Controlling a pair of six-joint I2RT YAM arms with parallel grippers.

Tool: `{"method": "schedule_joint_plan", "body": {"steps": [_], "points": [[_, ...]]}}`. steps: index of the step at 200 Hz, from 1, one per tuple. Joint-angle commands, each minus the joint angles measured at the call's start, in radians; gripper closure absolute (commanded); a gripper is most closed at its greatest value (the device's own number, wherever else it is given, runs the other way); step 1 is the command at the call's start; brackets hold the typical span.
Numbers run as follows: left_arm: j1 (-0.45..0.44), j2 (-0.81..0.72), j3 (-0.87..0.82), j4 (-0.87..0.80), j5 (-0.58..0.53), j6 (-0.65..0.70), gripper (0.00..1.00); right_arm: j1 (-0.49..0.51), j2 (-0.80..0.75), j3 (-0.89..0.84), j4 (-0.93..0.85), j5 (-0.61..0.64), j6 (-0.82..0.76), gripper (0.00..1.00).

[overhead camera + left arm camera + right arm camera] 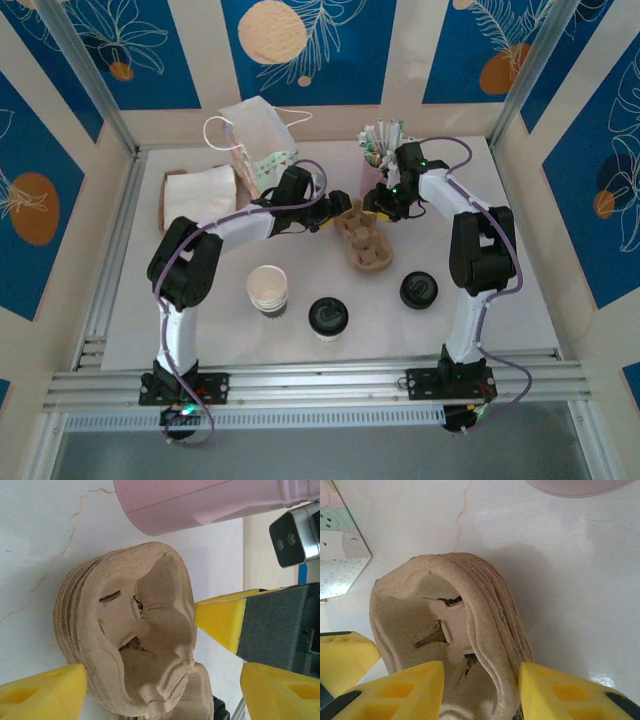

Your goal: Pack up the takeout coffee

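The takeout coffee (328,317), a pale cup under a black sip lid, stands upright at the front of the table (230,340), close to the arm bases. A stack of lidless cups (267,290) is just to its left and a loose black lid (418,290) lies off to its right. Nothing is touching the coffee. Both arms reach past it toward the middle of the table, so it sits well apart from either tool, on the near side of them. They meet at a carrier stack (362,238) of brown moulded pulp. The left gripper (162,692) is spread wide with the stack between its yellow fingers. One pad is right up against the layered edge, and the other stands clear of the pulp. The right gripper (482,690) comes in from the opposite side and has its jaws drawn partway in, pinching the rim of the stack. One finger is down inside a cup well and the other is outside against the ribbed layers. Beyond the stack stands a pink cup (210,502), and further back on the left there is a white paper bag (255,130). The coffee is nearer to either pair of fingers than to the right arm's elbow.
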Motion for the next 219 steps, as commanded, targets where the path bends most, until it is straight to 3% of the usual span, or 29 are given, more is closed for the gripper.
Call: {"method": "schedule_joint_plan", "body": {"steps": [1,141,219], "points": [[0.011,0.008,0.024,0.016,0.020,-0.006,0.20,0.002,0.020,0.005,-0.010,-0.035,0.011,0.55],[-0.001,0.043,0.036,0.064,0.052,-0.046,0.20,0.009,0.022,0.008,-0.008,-0.058,0.010,0.55],[-0.008,0.055,0.011,0.211,0.118,-0.150,0.20,0.009,0.009,0.004,-0.001,-0.089,0.019,0.55]]}}
